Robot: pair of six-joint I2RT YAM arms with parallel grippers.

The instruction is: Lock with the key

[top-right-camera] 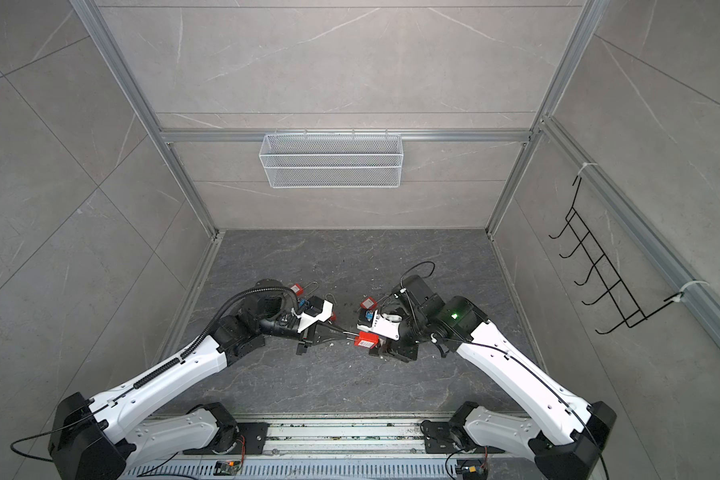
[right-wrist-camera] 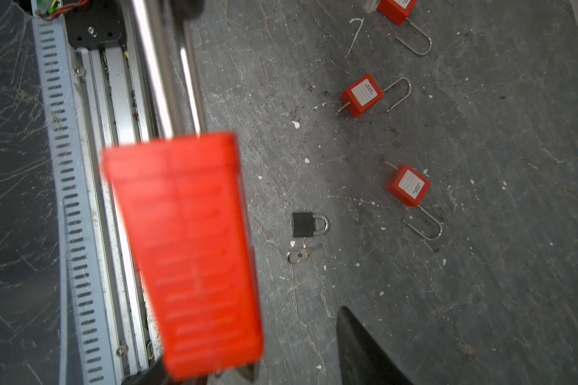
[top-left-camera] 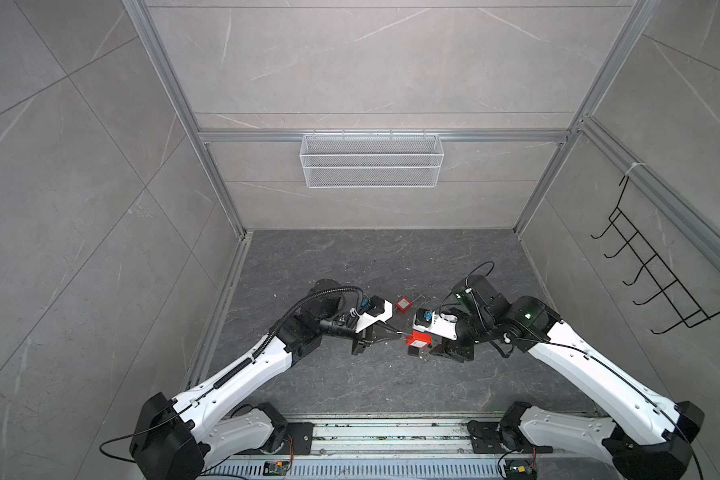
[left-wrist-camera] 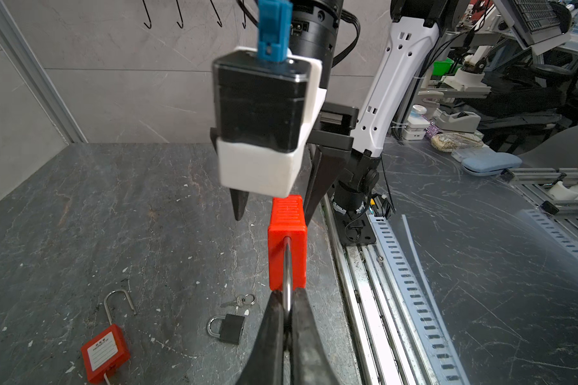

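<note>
**Left claw** [left-wrist-camera: 287, 308]: closed hard on the steel shackle [left-wrist-camera: 287, 266] of a red lock [left-wrist-camera: 287, 246], carrying it clear of the table [left-wrist-camera: 114, 216]. Gripping the loop probably leaves the body and its base free for the other arm.

**Right claw** [left-wrist-camera: 273, 218]: jaws parted, one finger on each side of the lock's body. The right wrist view shows a gap on at least one side, so nothing is clamped. It looks placed to steady or take the body.

**Red lock**: in mid-air between the two arms in both top views, near the front of the table. The shackle is seen edge-on, so whether it is seated cannot be told.

**Key** [left-wrist-camera: 242, 300]: small, on a ring, flat on the table just beside the black lock [left-wrist-camera: 229, 328] and well apart from both claws. Whether it fits the red lock cannot be told. The right wrist view shows a blurred metal glint under the held body, too unclear to call a key.

**Spare red locks** [right-wrist-camera: 362, 95]: three on the table with shackles open, each with a thin metal stub at the base.

**Status (judged)**: no key is in a claw, and locking is not yet done.
</note>
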